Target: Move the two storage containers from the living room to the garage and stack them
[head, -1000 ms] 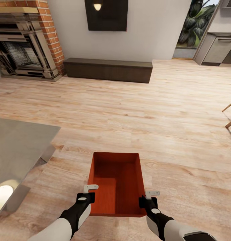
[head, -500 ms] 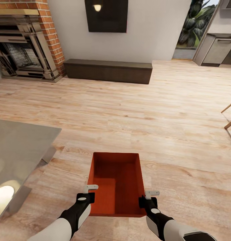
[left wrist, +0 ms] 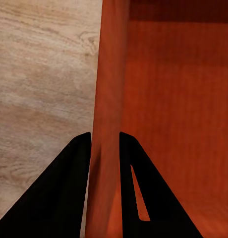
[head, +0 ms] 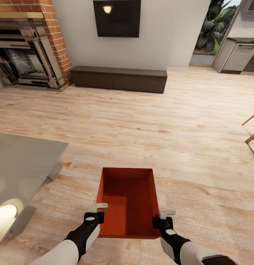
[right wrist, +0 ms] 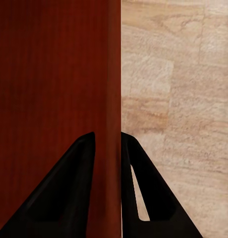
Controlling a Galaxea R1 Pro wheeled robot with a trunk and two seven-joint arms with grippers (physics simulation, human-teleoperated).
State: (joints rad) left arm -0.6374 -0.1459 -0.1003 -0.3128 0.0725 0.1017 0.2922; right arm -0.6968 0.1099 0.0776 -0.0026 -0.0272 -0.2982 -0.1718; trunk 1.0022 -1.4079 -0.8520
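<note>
Storage container [head: 127, 200] over the floor [head: 160, 121], between both arms

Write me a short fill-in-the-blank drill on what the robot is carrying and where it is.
1. Both hands grip one red-orange ____, left hand and right hand each pinching a side wall.
2. The container is ____ inside.
3. The floor is light ____ planks.
4. The fireplace surround is red ____.

Missing words: container; empty; wood; brick
</note>
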